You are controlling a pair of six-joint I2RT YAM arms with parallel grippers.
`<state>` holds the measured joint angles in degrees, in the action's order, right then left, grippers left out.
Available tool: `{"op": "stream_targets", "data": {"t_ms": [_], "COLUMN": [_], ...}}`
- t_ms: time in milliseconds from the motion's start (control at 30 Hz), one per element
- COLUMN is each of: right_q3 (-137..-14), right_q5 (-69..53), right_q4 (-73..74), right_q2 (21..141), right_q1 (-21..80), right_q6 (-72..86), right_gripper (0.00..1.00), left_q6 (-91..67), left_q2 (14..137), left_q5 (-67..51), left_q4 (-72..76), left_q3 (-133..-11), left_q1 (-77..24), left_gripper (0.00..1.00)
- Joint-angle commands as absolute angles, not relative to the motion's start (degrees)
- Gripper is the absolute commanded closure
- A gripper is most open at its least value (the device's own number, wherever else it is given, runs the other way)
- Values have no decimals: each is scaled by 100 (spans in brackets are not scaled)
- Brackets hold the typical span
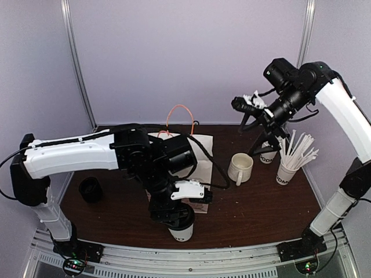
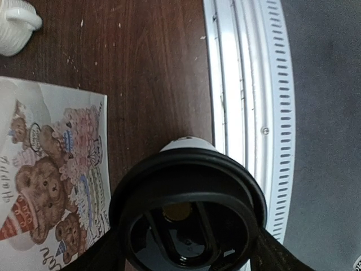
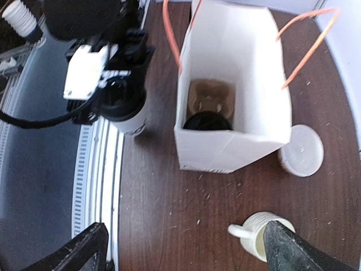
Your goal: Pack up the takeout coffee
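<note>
One takeout coffee (image 1: 182, 230), a white paper cup with a black lid (image 2: 189, 209), is lifted above the table's near edge. My left gripper (image 1: 177, 217) holds it from above, one finger down each side of the lid. The lid hides where the pads meet the cup wall. A second takeout coffee (image 3: 206, 120) sits in a cardboard carrier inside the open white paper bag (image 3: 248, 84). The bag has orange handles and a bear print (image 2: 51, 186). My right gripper (image 3: 186, 248) hovers high above the table with its jaws wide open and nothing between them.
A white ceramic mug (image 1: 240, 168) stands right of the bag. Further right is a lettered paper cup full of white sticks (image 1: 288, 171), with another cup (image 1: 268, 155) behind it. A white round lid (image 3: 303, 151) lies beside the bag. A black cup (image 1: 91, 189) stands at the left. The metal rail (image 2: 248, 113) runs along the near edge.
</note>
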<state>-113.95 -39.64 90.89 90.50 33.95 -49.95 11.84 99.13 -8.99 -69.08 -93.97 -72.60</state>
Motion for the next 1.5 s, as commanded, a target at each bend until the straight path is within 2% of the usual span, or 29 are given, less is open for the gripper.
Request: {"op": "stream_targets", "data": {"t_ms": [0,133,467,600,733,833,900,967,1033,1067,1233,1467], "right_q3": [-12727,-13136,-14232,-14543,-14628,-14621,-14629,-14625,-14581,-14557,-14296,-13373], "right_q5": [-4878,-4412,-4125,-3458,-3036,-2941,-3010,-3136,-3219,-3251,-3151,-3297], "right_q4": [9049,8179,7787,7427,7086,6982,7032,7118,7162,7177,7169,6995], "right_q2": [9541,10229,11452,11801,11913,11867,11837,11781,11679,11611,11167,10320], "right_q1": [3147,3252,3896,4280,4360,4362,4350,4350,4351,4351,4345,4357], "right_q6": [-4477,-3510,-2994,-2682,-2419,-2403,-2459,-2535,-2572,-2608,-2771,-2930], "right_gripper": [0,2,2,7,21,38,57,81,97,100,100,100], "left_q6": [860,577,18,65,287,421,530,692,866,964,1375,1341], "left_q2": [9440,9138,8429,8104,7730,7463,7296,7132,6996,6960,7194,8056], "left_q5": [-954,-811,-647,-229,639,1687,2332,2784,3016,3088,3221,2390], "left_q4": [-7375,-7659,-8411,-8230,-8093,-8089,-7942,-7651,-7272,-7045,-6693,-7068], "left_q3": [-9915,-10436,-12597,-13075,-13072,-12972,-12789,-12575,-12367,-12285,-12232,-12638], "left_q1": [-7603,-7808,-7857,-7852,-7847,-7844,-7846,-7846,-7849,-7848,-7815,-6998], "left_gripper": [32,32,32,31,29,29,28,27,26,26,25,28]}}
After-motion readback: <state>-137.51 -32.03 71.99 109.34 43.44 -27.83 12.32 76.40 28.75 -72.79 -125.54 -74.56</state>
